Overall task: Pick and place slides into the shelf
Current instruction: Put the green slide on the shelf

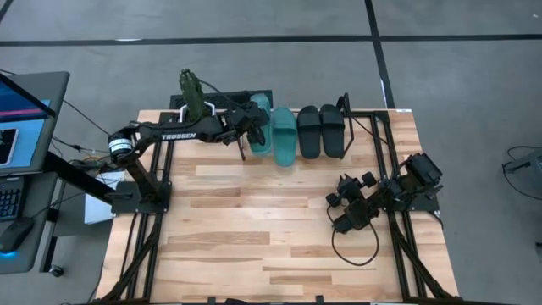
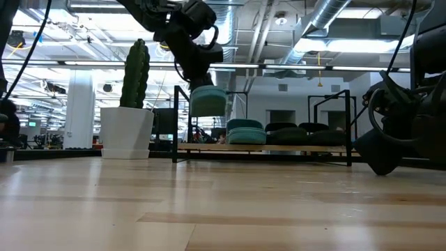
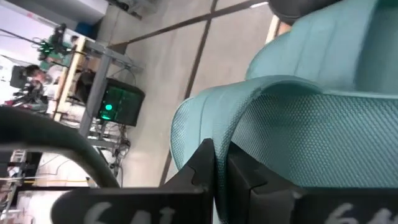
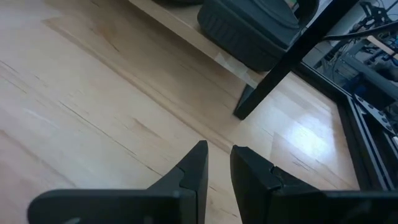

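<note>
One teal slide (image 1: 261, 127) hangs from my left gripper (image 3: 221, 155) over the left end of the black shelf (image 1: 345, 105) at the table's far edge. In the low view this slide (image 2: 208, 100) floats above the shelf's board. On the shelf, soles down, rest a second teal slide (image 1: 284, 135) and two black slides (image 1: 310, 131) (image 1: 332, 130). My right gripper (image 4: 219, 158) waits low over the bare wood at the table's right side, holding nothing. Its fingers stand a narrow gap apart. My left gripper pinches the edge of the teal slide's wide strap (image 3: 229, 134) between its two fingers. The fingers (image 3: 204, 165) come slanting down from the table's left. The slide is lifted clear of shelf and table and hangs tilted below the fingers.
A cactus in a white pot (image 2: 132, 90) stands just left of the shelf. The shelf's upright end brackets (image 2: 348, 125) rise at both ends. A desk with a monitor (image 1: 21, 119) stands off the table's left. Bare wood (image 1: 254, 220) spans the table's middle and near side.
</note>
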Controlling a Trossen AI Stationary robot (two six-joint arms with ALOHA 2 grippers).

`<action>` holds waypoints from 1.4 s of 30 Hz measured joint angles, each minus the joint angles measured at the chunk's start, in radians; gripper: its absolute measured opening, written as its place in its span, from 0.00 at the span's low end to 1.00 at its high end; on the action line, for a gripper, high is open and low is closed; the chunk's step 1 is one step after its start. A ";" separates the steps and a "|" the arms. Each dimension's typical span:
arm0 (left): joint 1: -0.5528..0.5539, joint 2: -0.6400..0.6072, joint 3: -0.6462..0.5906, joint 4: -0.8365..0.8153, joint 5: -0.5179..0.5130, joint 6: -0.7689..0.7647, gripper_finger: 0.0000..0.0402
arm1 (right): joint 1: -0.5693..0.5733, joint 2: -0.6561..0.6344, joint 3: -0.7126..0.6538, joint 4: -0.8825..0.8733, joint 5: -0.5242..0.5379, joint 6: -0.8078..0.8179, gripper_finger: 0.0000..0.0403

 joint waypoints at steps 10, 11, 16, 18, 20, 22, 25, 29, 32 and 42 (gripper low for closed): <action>0.001 -0.002 -0.139 0.177 0.002 0.066 0.00 | 0.000 0.000 0.000 0.000 0.000 0.000 0.15; 0.003 -0.002 -0.146 0.180 0.001 0.070 0.00 | 0.000 0.000 0.000 0.000 0.000 0.000 0.15; 0.009 -0.002 -0.171 0.205 0.025 0.075 0.00 | 0.000 0.000 0.000 -0.001 0.000 0.000 0.15; 0.010 -0.002 -0.185 0.218 0.028 0.075 0.00 | 0.000 0.000 0.000 -0.002 0.000 0.000 0.15; 0.010 -0.002 -0.194 0.247 0.028 0.076 0.00 | 0.000 0.000 0.000 -0.002 0.000 0.000 0.15; 0.011 -0.002 -0.199 0.260 0.028 0.076 0.00 | 0.000 0.000 0.000 -0.002 0.000 0.000 0.15; 0.011 -0.002 -0.208 0.258 0.030 0.076 0.00 | 0.000 0.000 0.000 -0.002 0.000 0.000 0.15; 0.011 -0.002 -0.208 0.262 0.034 0.076 0.00 | 0.000 0.000 0.000 -0.002 0.000 0.000 0.15; 0.011 -0.002 -0.208 0.262 0.035 0.076 0.00 | 0.000 0.000 0.000 -0.003 0.000 0.000 0.15; 0.011 -0.002 -0.208 0.258 0.076 0.072 0.07 | 0.000 0.000 0.000 -0.003 0.000 0.000 0.15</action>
